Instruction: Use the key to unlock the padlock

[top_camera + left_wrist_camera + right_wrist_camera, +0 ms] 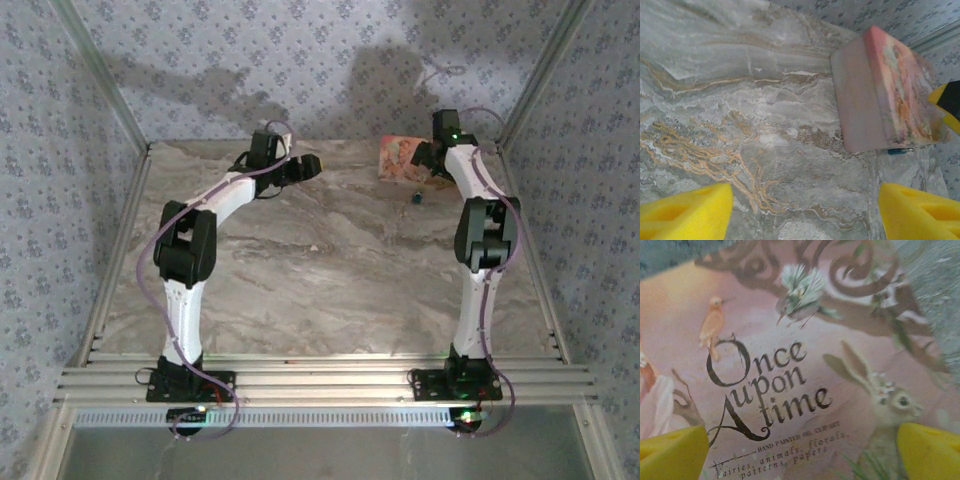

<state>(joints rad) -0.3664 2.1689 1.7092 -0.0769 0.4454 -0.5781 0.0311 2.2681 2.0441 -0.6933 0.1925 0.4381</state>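
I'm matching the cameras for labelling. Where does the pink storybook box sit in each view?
Top external: the pink box lies at the far right of the table, beside the right pincer.
Left wrist: upper right, resting on the marble.
Right wrist: its lettered lid spans the middle.
Shared landmark: the right pincer, whose yellow fingers sit close to the box.

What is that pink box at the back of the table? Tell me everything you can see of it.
The pink box lies flat on the marble table, at its far right. Its sides are plain pale pink, like cardboard. Its top is printed with birds, a rabbit and "Once upon a time". A small blue object lies by its near edge.
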